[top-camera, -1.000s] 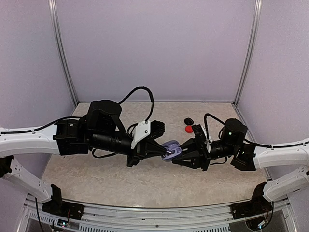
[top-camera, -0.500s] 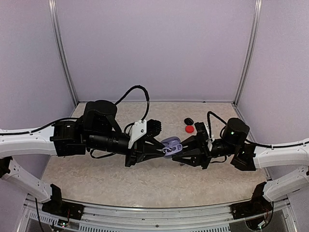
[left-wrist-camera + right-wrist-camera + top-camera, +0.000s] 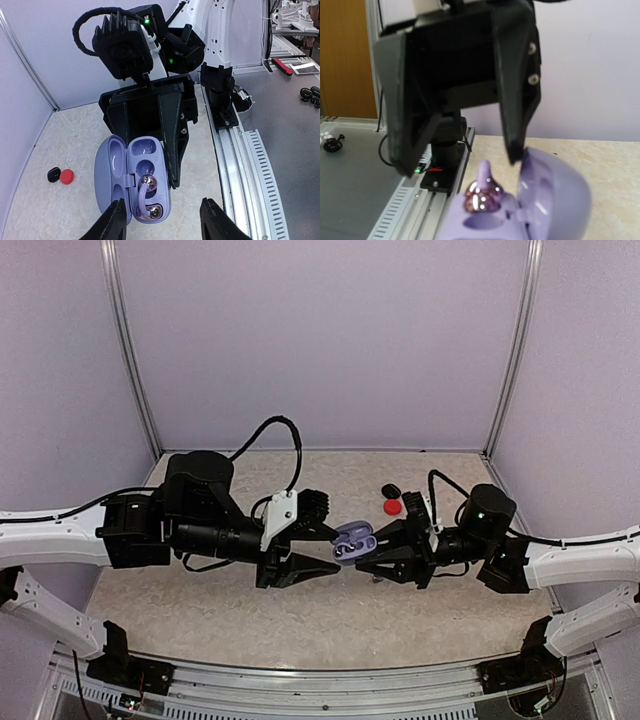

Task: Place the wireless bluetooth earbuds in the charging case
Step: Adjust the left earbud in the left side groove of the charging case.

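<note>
Backdrop: pale lilac walls (image 3: 320, 340) close you in on three sides of a marbled beige table (image 3: 250, 610).
Charging case (image 3: 111, 172): lilac, lid swung open, held up off the table over its middle, between your two arms.
Right gripper (image 3: 370, 554): pinching the case by its base, one black finger running along the side next to the wells.
Left gripper (image 3: 164, 216): jaws still opening, fingertips right at the edge of the open case.
Earbud (image 3: 149, 184): lilac with a shiny tip, in the base of the case. From the right wrist its stem stands up out of the well, so you should judge it as not pressed home. Whether a second bud lies in the nearer well, you cannot tell.
Elsewhere: a small red piece (image 3: 392, 507) and a small black piece (image 3: 390, 490) lie together toward the back of the table, just right of its middle, a short way behind the case.
Handling: expect the bud to be light, hard and glossy, likely to squirt out of a firm pinch.
Where to hold: take it across the stem, or nudge the stem down with one fingertip.
Case risk: its rounded shell may twist in your right gripper if you push off-centre.
</note>
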{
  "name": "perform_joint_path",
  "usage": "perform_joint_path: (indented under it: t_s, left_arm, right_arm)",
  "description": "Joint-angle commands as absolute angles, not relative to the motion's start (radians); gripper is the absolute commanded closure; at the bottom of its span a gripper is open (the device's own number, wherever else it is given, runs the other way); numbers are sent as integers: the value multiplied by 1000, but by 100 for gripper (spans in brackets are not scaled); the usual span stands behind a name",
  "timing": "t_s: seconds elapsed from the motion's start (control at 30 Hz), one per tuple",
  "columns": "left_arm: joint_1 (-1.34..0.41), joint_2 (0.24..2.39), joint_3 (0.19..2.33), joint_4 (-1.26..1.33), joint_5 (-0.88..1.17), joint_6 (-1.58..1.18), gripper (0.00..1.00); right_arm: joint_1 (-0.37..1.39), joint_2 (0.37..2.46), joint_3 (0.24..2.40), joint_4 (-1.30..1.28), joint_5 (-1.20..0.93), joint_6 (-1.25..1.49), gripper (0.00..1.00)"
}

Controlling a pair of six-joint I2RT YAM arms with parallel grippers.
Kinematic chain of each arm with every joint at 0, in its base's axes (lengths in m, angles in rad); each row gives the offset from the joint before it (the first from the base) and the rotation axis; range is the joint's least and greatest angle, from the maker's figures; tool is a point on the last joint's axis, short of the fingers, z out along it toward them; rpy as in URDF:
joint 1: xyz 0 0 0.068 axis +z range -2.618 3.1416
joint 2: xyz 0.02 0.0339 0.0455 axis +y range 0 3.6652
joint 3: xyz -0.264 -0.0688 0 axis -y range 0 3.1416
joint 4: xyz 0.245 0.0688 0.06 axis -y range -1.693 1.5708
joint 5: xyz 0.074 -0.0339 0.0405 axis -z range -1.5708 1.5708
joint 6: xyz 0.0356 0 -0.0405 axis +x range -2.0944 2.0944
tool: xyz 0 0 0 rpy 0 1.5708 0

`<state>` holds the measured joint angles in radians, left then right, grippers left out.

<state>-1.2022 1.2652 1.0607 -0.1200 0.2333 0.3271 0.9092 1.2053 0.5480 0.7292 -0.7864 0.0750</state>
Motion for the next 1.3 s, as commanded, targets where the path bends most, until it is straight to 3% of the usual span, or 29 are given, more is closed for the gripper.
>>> perform_joint_path:
  t_s: [0.0,0.27,0.57,0.9,1.27]
  left_arm:
    - [-1201,1229,1040,-57,157,316,43]
    - [-1193,1144,945,113,-26,173,25]
    - [-1147,1182,909,233,-106,-241,2]
    - [-1148,1287,959,217,-140,-383,2]
    - [-1148,1361,995,216,-112,-406,16]
  right_arm:
    - [919,1190,555,707,-749,52,100]
    - [919,1137,539,656,-587,-37,100]
    - [919,1107,540,618,-491,-80,100]
    - [954,1102,561,556,-381,-132,100]
    - [960,1102,569,537,-370,-133,100]
